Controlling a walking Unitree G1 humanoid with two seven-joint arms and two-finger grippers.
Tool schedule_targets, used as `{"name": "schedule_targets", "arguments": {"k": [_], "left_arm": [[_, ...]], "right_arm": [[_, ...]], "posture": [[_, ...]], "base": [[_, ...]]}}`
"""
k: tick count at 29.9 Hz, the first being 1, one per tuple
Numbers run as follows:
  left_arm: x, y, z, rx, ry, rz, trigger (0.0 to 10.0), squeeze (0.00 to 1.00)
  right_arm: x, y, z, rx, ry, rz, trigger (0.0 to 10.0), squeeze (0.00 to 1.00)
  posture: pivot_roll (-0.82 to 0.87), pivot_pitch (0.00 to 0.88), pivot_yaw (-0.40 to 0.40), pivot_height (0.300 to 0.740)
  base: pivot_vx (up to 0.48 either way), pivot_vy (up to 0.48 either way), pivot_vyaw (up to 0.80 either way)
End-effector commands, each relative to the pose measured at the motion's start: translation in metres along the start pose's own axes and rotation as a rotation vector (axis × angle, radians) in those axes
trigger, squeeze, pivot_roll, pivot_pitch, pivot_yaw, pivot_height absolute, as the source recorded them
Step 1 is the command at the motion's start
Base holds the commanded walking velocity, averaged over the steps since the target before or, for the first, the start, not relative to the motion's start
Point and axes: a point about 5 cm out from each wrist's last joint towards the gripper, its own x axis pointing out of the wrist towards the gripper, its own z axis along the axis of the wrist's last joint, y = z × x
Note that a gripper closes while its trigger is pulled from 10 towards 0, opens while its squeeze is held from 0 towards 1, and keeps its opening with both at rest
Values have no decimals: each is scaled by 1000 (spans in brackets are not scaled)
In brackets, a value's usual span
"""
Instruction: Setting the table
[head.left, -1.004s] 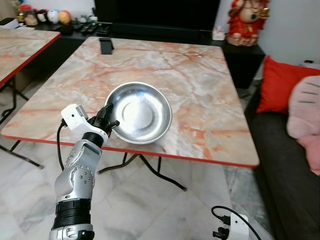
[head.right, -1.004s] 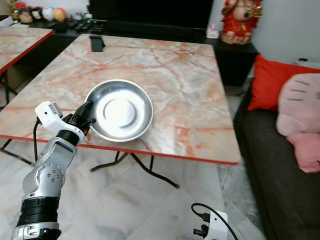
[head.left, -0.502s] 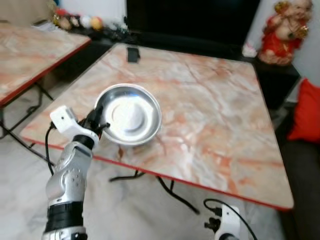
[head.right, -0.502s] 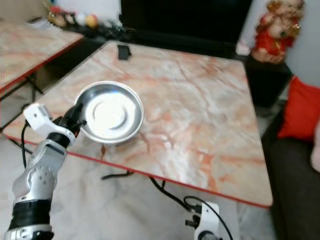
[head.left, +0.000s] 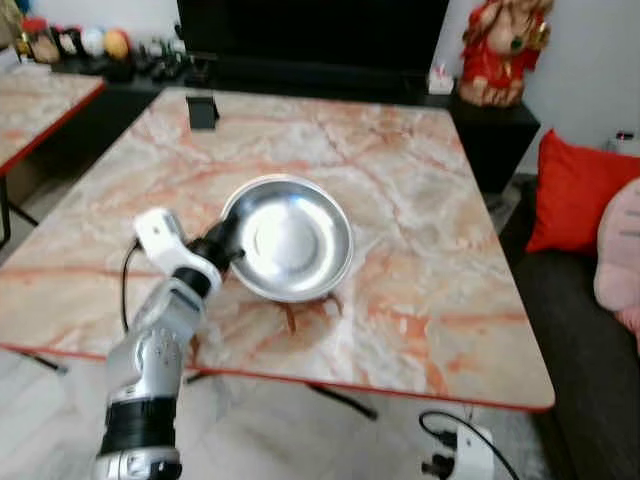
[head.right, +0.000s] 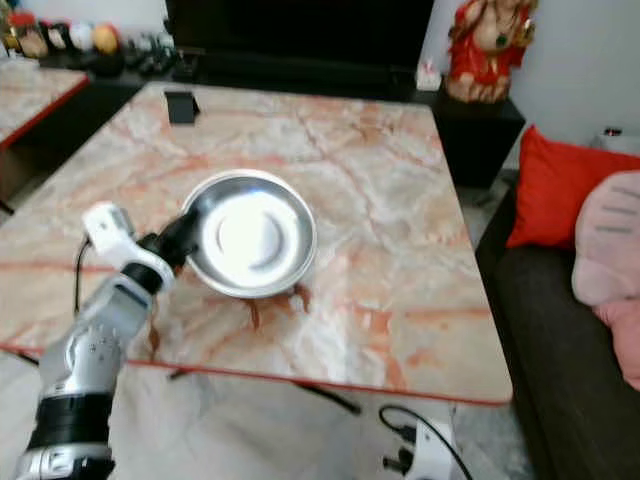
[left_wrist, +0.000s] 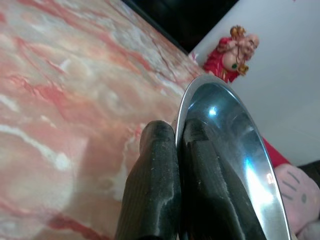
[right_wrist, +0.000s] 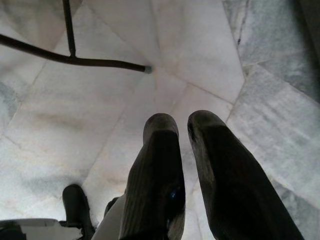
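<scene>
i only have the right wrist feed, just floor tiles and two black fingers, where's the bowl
Observer: The steel bowl is over the marble table, held by the left gripper.
Operator: held how
Observer: Its two fingers pinch the bowl's rim, one on each side of the rim.
Operator: anything else on that table
Observer: A small black object stands near the far left corner.
Operator: and what's beside the table
Observer: A dark sofa with a red cushion lies to the robot's right.
</scene>
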Motion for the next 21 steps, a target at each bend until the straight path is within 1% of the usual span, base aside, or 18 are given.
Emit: {"name": "schedule_targets", "arguments": {"k": [1,3,5,7,9,12,21], "left_arm": [[1,-2,0,2,27,-4,10000,0],[0,1,-2,-4,32,19,10000,0],[-3,7,-4,17,42,72,10000,0],[-5,9,-4,9,45,81,10000,0],[-9,13,-6,14,58,105,10000,0],[-20,19,-11,17,80,143,10000,0],[-31,30,-12,20,78,227,10000,0]], "right_arm": [[0,0,-1,-1,9,-1,10000,0],[0,0,-1,-1,10,0,10000,0],[0,1,-3,-3,15,3,10000,0],[-1,1,-4,-4,21,4,10000,0],[-1,2,-7,-3,28,3,10000,0],[-2,5,-10,-9,43,6,10000,0],[-2,8,-11,-11,50,11,10000,0]], "posture": [[52,0,-39,740],[51,0,-40,740],[51,0,-40,740],[50,0,-40,740],[50,0,-39,740],[56,0,-43,740],[53,0,-41,740]], "base": [[0,0,0],[0,0,0],[0,0,0],[0,0,0],[0,0,0],[0,0,0],[0,0,0]]}}
